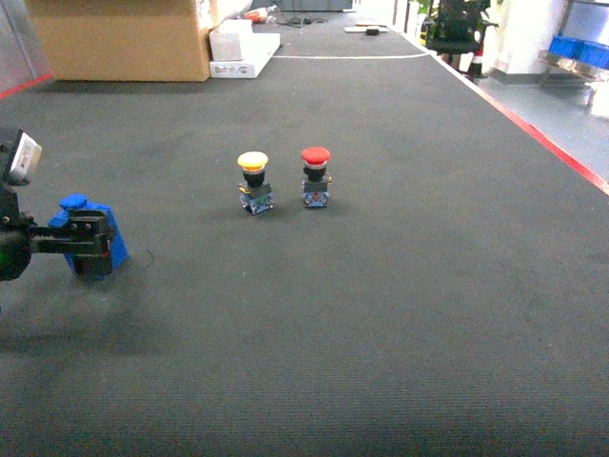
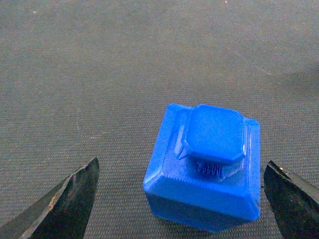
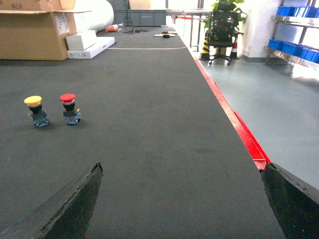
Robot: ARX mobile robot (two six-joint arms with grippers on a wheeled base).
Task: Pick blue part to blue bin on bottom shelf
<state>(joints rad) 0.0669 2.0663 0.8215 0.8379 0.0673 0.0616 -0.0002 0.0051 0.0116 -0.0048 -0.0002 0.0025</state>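
Left wrist view: two dark fingers are spread apart, flanking the blue part without touching it; nothing is being gripped yet. The part is sitting between them on the dark ribbed surface, at the left of the head view. It looks like a printed plastic block, probably light and rigid, with faintly ridged faces that should resist slipping. Flat side walls below the raised octagonal cap seem the best hold. Right gripper is hanging released over bare mat. Count: one blue part, one yellow-capped button, one red-capped button. Blue bins are showing on a distant rack; number unclear.
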